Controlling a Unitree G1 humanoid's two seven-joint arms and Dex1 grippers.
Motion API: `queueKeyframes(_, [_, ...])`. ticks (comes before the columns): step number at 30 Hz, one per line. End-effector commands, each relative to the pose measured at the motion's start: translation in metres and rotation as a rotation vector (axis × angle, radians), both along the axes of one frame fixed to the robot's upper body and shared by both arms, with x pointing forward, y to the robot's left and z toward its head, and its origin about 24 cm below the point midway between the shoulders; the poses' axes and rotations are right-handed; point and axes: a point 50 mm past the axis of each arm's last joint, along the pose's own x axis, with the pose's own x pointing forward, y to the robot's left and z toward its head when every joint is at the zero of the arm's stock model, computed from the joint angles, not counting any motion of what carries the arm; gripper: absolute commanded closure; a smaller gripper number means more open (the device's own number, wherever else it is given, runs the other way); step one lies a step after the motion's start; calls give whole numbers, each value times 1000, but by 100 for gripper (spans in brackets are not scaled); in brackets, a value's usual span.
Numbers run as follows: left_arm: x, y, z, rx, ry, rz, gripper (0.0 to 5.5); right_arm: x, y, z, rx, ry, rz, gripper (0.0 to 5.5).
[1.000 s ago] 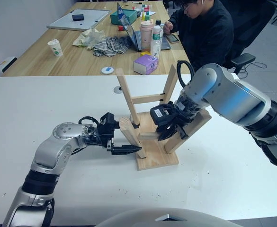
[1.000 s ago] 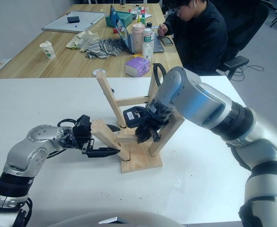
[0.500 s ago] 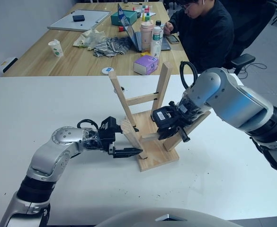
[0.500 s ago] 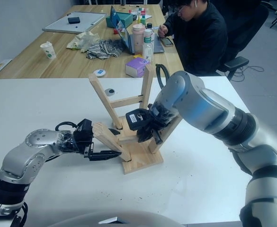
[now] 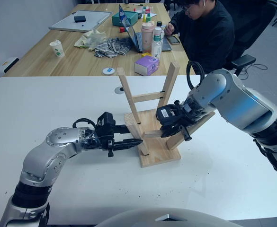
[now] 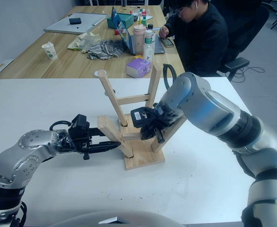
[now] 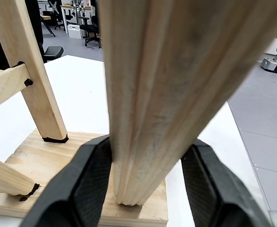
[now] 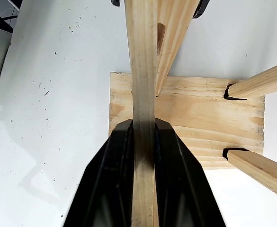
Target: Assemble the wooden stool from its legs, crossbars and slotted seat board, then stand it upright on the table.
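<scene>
The wooden stool stands upside down on the white table (image 5: 43,109), its seat board (image 5: 159,153) flat and its legs pointing up. The two far legs (image 5: 129,97) are joined by a crossbar (image 5: 147,98). My left gripper (image 5: 134,142) is shut on the near left leg (image 5: 132,128) about halfway up; the left wrist view shows that leg (image 7: 152,94) between the black fingers (image 7: 88,179). My right gripper (image 5: 172,132) is shut on the near crossbar (image 8: 143,71), well above the seat board (image 8: 200,113).
A small round disc (image 5: 119,90) lies on the white table behind the stool. Beyond stands a wooden table (image 5: 39,59) with a cup, bottles, a laptop and a purple box (image 5: 146,65). The white table has free room in front and at both sides.
The stool leaned to the left and came back more upright, sliding slightly away. My left gripper rose with it along the near leg; my right gripper kept its hold on the crossbar.
</scene>
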Motion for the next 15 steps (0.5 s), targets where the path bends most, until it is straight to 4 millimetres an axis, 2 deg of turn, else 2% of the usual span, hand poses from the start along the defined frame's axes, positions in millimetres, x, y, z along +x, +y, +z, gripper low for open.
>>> queueKeyframes(1, [2, -2, 5, -4, -21, -8, 334, -1, -3, -17, -39, 42, -17, 509])
queueKeyframes(10, [-3, 8, 1, 11, -20, 12, 335, 2, -12, -34, -110, 34, -29, 509])
queueKeyframes(15, [-11, 4, 0, 5, -41, -4, 336, 7, -15, -40, -106, 27, -78, 509])
